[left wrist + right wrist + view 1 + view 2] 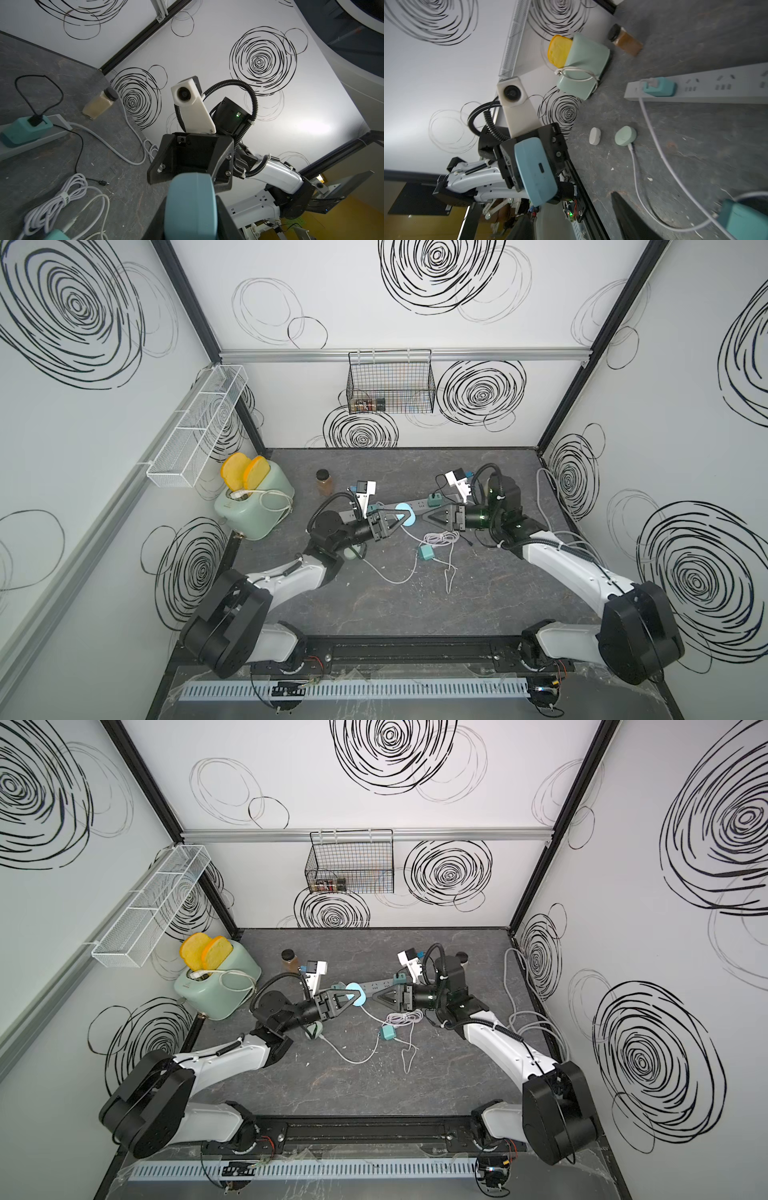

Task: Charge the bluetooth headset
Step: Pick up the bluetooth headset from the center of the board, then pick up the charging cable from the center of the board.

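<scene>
The bluetooth headset, in its light blue rounded case point(406, 514), hangs above the table in front of the power strip. My left gripper point(400, 518) is shut on it, with a finger on each flat side point(191, 216). The right wrist view shows the case point(535, 170) with its charging port point(542, 168) facing my right gripper. My right gripper point(428, 519) stands open a short way from the case, tips pointing at it, nothing between its fingers point(629, 214). A black cable's loose plug point(104, 183) lies on the table; its other end sits in a teal charger point(25, 131).
A grey power strip point(415, 504) carries two teal chargers point(433, 500) point(658, 89). A third teal charger point(425, 551) and a coiled white cable point(440, 537) lie in front. A mint case point(626, 135) and white case point(595, 136) lie near the left arm. Toaster point(253, 506) and jar point(325, 482) stand behind.
</scene>
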Motion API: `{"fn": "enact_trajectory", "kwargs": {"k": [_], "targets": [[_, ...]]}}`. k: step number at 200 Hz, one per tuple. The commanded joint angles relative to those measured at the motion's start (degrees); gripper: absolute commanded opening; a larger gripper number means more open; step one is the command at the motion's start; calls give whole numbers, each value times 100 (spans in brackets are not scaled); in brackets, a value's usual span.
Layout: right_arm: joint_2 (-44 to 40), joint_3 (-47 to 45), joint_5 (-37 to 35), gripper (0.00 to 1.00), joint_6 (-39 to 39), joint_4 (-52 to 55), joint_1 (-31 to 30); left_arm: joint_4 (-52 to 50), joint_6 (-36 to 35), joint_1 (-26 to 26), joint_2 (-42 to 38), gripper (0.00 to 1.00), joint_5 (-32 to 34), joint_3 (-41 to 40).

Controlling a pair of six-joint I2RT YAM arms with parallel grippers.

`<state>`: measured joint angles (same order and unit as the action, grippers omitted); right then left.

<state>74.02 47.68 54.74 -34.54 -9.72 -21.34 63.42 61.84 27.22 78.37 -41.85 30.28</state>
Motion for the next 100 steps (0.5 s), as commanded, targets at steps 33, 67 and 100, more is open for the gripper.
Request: {"fn": "enact_trajectory", "kwargs": {"k": [33, 67, 100], "targets": [[-314, -7, -3353, 57, 1288, 2802, 624, -1304, -1756, -11, -609, 19, 165, -172], [138, 14, -4596, 45, 1567, 3322, 754, -1784, -2012, 179, -938, 18, 558, -471], [945, 376, -4986, 35, 1973, 3791, 750, -2268, -2235, 503, -1128, 19, 908, -575]]}}
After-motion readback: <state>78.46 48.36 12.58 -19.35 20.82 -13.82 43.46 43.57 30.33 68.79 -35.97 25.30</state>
